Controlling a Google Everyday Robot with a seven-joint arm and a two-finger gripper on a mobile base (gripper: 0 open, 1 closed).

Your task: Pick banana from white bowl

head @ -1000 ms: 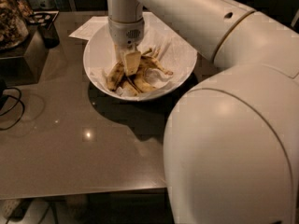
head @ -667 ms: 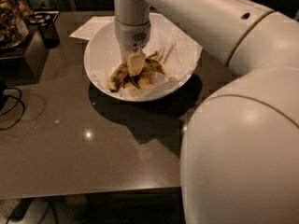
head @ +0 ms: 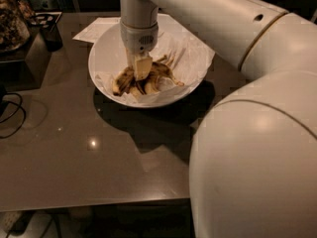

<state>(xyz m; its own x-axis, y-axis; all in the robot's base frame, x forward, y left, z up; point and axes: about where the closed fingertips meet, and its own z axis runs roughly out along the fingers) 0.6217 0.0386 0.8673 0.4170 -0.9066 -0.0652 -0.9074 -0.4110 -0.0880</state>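
Note:
The white bowl (head: 106, 51) stands on the brown table, lined with crinkled white paper. A pile of brown-streaked bananas lies in its bottom. The long arched banana (head: 166, 75) curves along the right side of the pile, its thin end pointing right. My gripper (head: 142, 68) hangs straight down from the white arm into the bowl. Its tip sits on the middle of the banana pile and hides part of it.
A white sheet of paper (head: 94, 29) lies behind the bowl. A dark cup (head: 51, 35) and a cluttered container (head: 11, 21) stand at the back left. A black cable (head: 14, 114) lies at the left. My arm's big white shell (head: 257, 157) fills the right foreground.
The gripper has stayed in place within the bowl, down on the bananas. The arm's near shell has moved right in the view.

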